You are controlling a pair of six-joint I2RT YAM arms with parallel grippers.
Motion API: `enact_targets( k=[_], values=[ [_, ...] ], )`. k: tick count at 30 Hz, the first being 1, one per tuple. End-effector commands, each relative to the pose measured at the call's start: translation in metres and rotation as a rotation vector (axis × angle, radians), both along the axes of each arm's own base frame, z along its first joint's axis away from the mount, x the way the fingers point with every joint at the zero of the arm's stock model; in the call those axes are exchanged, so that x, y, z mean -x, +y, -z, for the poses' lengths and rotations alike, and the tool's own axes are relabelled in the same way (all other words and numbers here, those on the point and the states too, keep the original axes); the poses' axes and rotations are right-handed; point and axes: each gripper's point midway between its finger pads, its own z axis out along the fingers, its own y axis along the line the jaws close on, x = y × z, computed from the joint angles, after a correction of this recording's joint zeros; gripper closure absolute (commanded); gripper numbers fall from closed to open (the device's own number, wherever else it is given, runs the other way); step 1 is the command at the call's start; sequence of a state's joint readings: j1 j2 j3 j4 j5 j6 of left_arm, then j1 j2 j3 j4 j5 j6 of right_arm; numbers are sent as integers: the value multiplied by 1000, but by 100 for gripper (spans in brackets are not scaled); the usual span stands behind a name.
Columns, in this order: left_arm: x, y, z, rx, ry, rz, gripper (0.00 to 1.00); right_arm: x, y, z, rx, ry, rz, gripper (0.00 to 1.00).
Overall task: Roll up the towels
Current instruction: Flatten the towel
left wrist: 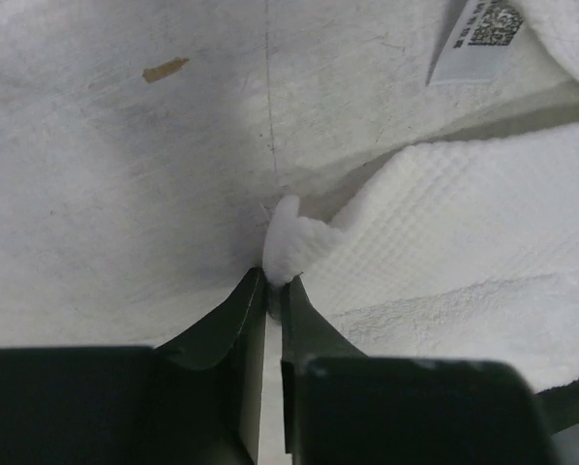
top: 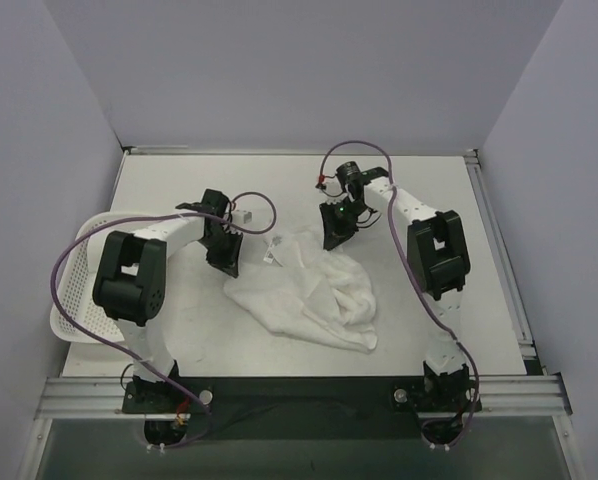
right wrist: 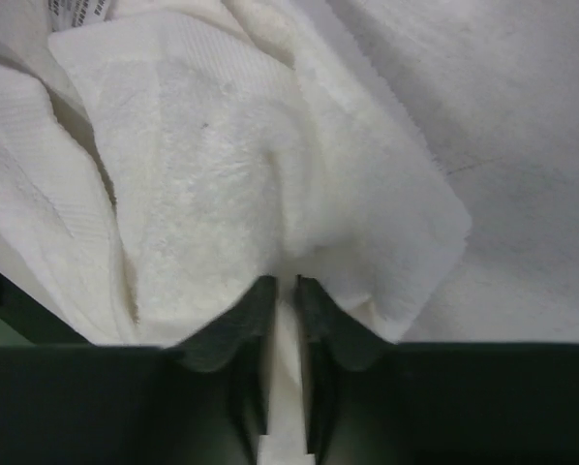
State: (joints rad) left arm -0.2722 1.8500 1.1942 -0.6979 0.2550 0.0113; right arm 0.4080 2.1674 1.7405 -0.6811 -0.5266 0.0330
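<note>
A crumpled white towel (top: 309, 295) lies in the middle of the table, its small tag (top: 272, 250) at the far-left side. My left gripper (top: 226, 262) is at the towel's left corner and is shut on a pinch of that corner (left wrist: 288, 247). The tag (left wrist: 478, 34) shows at the top right of the left wrist view. My right gripper (top: 333, 238) stands at the towel's far edge, shut on a fold of the cloth (right wrist: 287, 262). The towel (right wrist: 202, 165) fills most of the right wrist view.
A white perforated basket (top: 79, 275) sits at the table's left edge, partly behind my left arm. Grey walls close in the table on three sides. A small brown mark (left wrist: 164, 69) lies on the bare tabletop.
</note>
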Motion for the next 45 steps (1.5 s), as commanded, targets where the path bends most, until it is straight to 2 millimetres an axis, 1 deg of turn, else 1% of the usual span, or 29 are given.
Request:
enact_targets(
  k=[1, 2, 3, 6, 7, 8, 10, 11, 14, 15, 16, 17, 18, 19, 21, 23, 24, 26, 27, 28, 29, 30, 32, 34, 38, 39, 42, 44, 45],
  values=[
    [-25, -13, -11, 58, -59, 20, 90, 2, -29, -34, -55, 6, 55, 97],
    [-32, -15, -16, 62, -78, 27, 97, 5, -40, -37, -50, 20, 68, 100],
    [-47, -15, -28, 68, -124, 30, 100, 0, -60, -41, -47, 12, 99, 100],
    [-77, -17, -62, 101, -226, 60, 100, 13, -99, -56, -22, 0, 116, 100],
    [-99, -16, -90, 119, -306, 71, 100, 13, -121, -66, -6, -25, 148, 100],
    [-106, -19, -104, 151, -335, 88, 100, 29, -137, -61, 21, 7, 123, 100],
    [-126, -15, -141, 194, -427, 117, 100, 47, -167, -64, 87, -2, 116, 100],
    [-128, -18, -154, 242, -449, 138, 100, 69, -177, -54, 119, 48, 72, 100],
    [-131, -17, -178, 312, -484, 191, 100, 94, -184, -56, 135, 81, 30, 100],
    [-127, -20, -177, 340, -466, 213, 100, 90, -179, -64, 110, 69, 49, 88],
    [-116, -25, -178, 399, -438, 253, 100, 83, -170, -69, 65, 60, 64, 56],
    [-110, -28, -178, 435, -423, 274, 100, 72, -161, -77, 32, 44, 86, 46],
    [-102, -32, -183, 482, -421, 297, 100, 52, -153, -94, -2, 7, 134, 40],
    [-95, -35, -190, 530, -424, 324, 100, 38, -144, -91, -25, 25, 152, 34],
    [-77, -42, -211, 636, -442, 367, 100, 19, -122, -97, -73, 21, 145, 33],
    [-67, -43, -223, 665, -476, 407, 100, -13, -106, -97, -77, -15, 162, 33],
    [-59, -42, -232, 659, -510, 428, 100, -22, -95, -84, -48, -5, 147, 33],
    [-53, -39, -236, 642, -535, 440, 100, -46, -78, -87, -57, -50, 167, 33],
    [-49, -37, -240, 631, -552, 444, 100, -50, -61, -72, -60, -22, 144, 33],
    [-48, -35, -241, 624, -555, 443, 100, -60, -50, -79, -82, -46, 148, 33],
    [-47, -35, -240, 620, -555, 444, 100, -62, -38, -77, -91, -38, 151, 33],
    [-46, -33, -241, 618, -553, 443, 100, -63, -25, -65, -89, -20, 136, 33],
    [-45, -33, -238, 618, -544, 442, 100, -69, -6, -67, -106, -40, 130, 32],
    [-44, -33, -233, 618, -527, 437, 100, -62, 15, -60, -112, -28, 90, 26],
    [-45, -32, -230, 610, -519, 430, 100, -43, 42, -38, -118, 36, 48, 25],
    [-45, -32, -229, 607, -517, 430, 100, -37, 43, -27, -104, 67, 43, 26],
    [-46, -30, -227, 600, -517, 426, 100, -22, 45, -11, -89, 124, 30, 29],
    [-47, -29, -225, 590, -516, 423, 100, -16, 46, -8, -93, 145, 25, 37],
    [-48, -29, -225, 591, -515, 421, 100, -11, 47, -11, -103, 154, 15, 59]
  ],
)
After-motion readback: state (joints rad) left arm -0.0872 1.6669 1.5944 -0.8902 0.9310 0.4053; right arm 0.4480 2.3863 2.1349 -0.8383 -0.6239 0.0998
